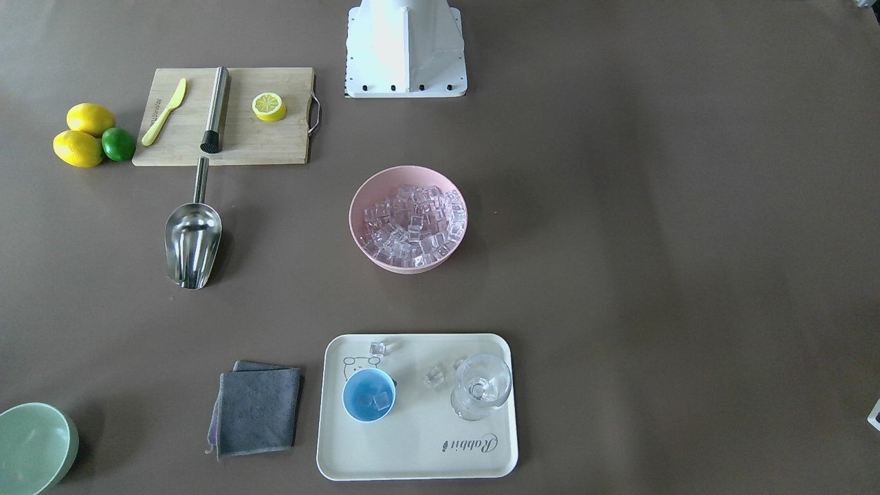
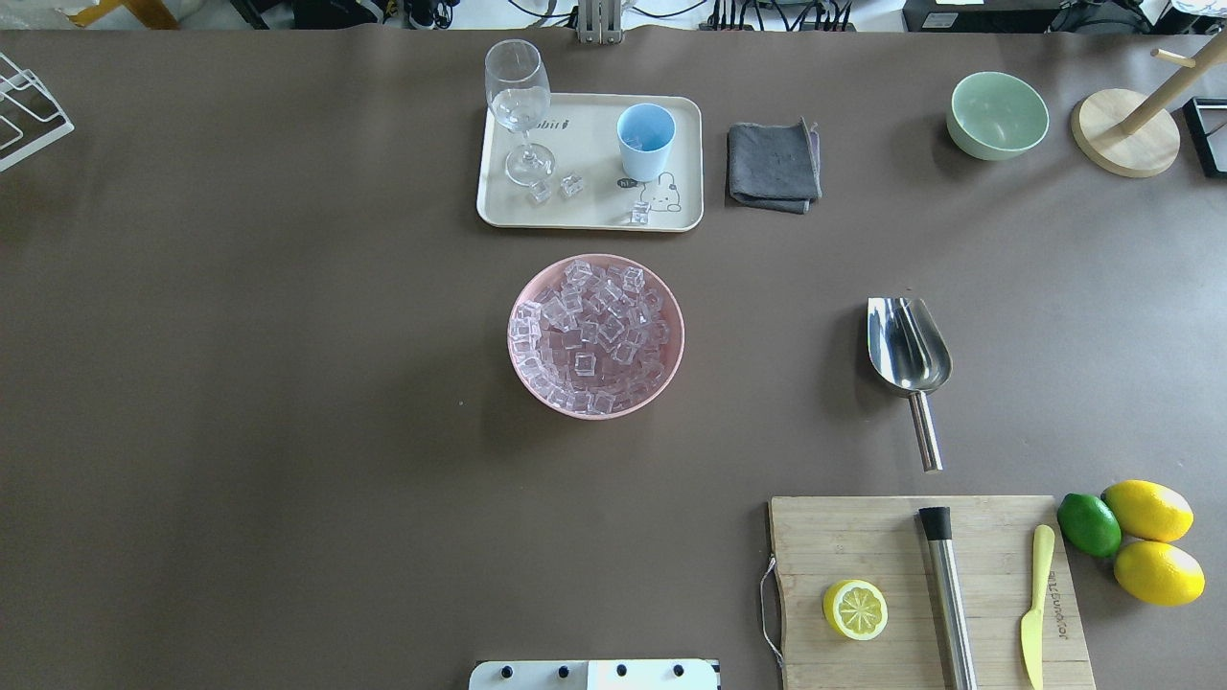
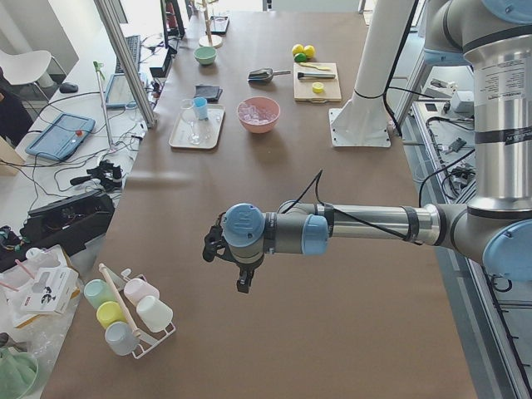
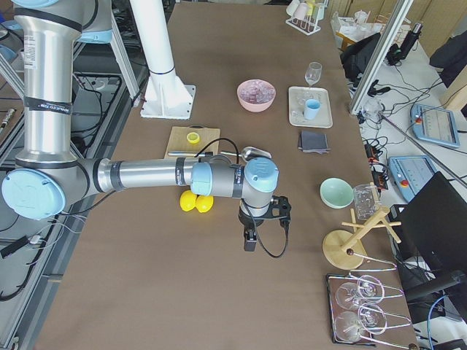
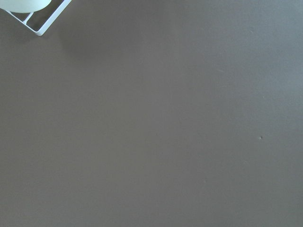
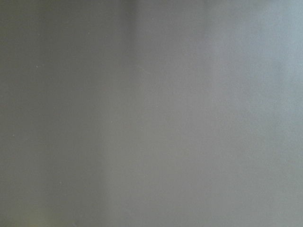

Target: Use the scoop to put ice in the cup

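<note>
Overhead, we count one steel scoop (image 2: 908, 347) lying alone on the brown table (image 2: 288, 383), its handle pointing toward the cutting board (image 2: 844, 537), well apart from the one pink bowl (image 2: 515, 331) heaped with ice (image 2: 594, 335). One light-blue cup (image 2: 645, 141) stands upright on the cream tray (image 2: 594, 144), and the front camera shows cubes inside it. One stemmed glass (image 2: 519, 105) shares the tray, and three loose cubes (image 2: 572, 184) lie scattered on it. On the board we find one lemon half (image 2: 855, 609), one steel rod (image 2: 949, 604) and one yellow knife (image 2: 1033, 613), with two lemons (image 2: 1147, 510) and one lime (image 2: 1089, 524) just beside it. One grey cloth (image 2: 775, 165) sits next to the tray, and one green bowl (image 2: 997, 115) stands near a wooden stand (image 2: 1123, 144). The left gripper (image 3: 243, 281) and the right gripper (image 4: 252, 239) hang over bare table at opposite ends, holding nothing of the task. Both show only from the side, and their fingers are wide apart. Both wrist cameras show brown surface, and the left one catches a corner of a white wire rack (image 5: 40, 26). Cables and equipment line the far edge of the room.
</note>
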`<control>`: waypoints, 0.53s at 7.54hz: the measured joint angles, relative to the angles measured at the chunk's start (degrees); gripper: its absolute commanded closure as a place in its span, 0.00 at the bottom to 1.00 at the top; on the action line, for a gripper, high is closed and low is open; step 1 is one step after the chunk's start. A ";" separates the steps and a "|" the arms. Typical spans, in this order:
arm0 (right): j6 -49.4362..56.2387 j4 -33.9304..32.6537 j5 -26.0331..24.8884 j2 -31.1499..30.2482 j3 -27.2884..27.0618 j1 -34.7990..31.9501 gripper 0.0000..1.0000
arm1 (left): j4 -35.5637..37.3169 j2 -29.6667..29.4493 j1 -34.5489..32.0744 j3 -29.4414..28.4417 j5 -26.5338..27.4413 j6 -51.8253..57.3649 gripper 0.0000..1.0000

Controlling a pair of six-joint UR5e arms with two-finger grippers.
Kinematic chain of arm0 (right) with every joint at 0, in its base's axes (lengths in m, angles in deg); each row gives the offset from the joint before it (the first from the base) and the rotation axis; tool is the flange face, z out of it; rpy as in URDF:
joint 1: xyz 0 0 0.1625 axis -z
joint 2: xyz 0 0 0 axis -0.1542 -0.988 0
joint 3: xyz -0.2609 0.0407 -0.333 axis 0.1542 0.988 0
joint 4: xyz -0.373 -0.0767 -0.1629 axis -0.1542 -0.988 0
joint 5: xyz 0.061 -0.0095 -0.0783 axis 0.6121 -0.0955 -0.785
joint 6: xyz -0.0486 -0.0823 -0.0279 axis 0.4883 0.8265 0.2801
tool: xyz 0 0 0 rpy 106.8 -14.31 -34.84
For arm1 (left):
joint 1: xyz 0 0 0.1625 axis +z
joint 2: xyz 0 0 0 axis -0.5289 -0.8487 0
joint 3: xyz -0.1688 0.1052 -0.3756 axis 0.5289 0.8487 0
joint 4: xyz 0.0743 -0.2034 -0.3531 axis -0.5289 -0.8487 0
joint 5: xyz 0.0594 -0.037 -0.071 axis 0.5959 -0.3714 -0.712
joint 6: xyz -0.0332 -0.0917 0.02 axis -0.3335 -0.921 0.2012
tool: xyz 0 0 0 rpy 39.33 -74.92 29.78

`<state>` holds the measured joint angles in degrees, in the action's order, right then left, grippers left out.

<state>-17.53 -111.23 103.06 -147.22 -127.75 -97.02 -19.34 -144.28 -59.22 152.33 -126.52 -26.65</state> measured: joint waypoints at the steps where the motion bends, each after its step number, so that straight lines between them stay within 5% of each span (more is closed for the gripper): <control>1: 0.49 0.03 -0.03 -0.25 0.49 -0.99 0.00 | 0.00 0.00 0.01 0.02 0.00 0.00 0.02; 4: 0.69 0.26 -0.02 -0.09 0.62 -3.41 0.00 | 0.00 0.00 0.15 0.05 0.00 -0.03 0.02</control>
<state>-16.83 -110.97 103.04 -147.31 -127.12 -100.43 -19.34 -144.28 -59.07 152.38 -126.52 -26.69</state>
